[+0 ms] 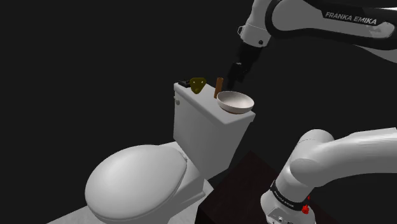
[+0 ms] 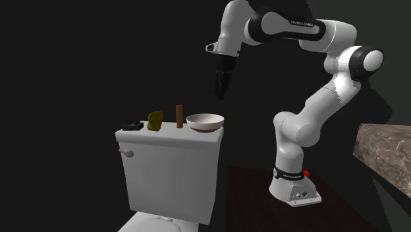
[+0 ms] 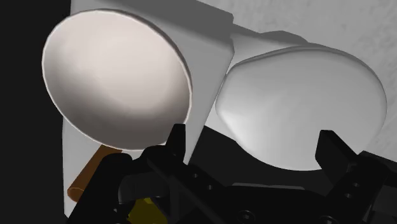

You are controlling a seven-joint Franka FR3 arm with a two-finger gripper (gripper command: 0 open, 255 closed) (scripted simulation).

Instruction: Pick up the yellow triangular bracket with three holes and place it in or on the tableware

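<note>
The yellow triangular bracket (image 1: 198,84) stands upright on the white toilet tank lid (image 1: 200,105), near the end away from the arm. In the second exterior view the bracket (image 2: 155,120) is left of a brown cylinder (image 2: 179,116). A pale bowl (image 1: 235,102) rests on the lid's nearer end. My black gripper (image 1: 235,76) hangs above and just past the bowl (image 2: 205,122), well apart from the bracket. In the wrist view the gripper (image 3: 253,145) is open, nothing between its fingers, and the bowl (image 3: 118,86) lies beside them. A sliver of the bracket (image 3: 145,209) shows behind the hand.
A brown cylinder (image 1: 218,86) stands upright between bracket and bowl. A small dark object (image 2: 134,125) lies at the lid's far end. The closed toilet seat (image 1: 137,181) is below the tank. My dark stand (image 1: 238,188) is beside it. A stone counter (image 2: 385,155) lies at the right.
</note>
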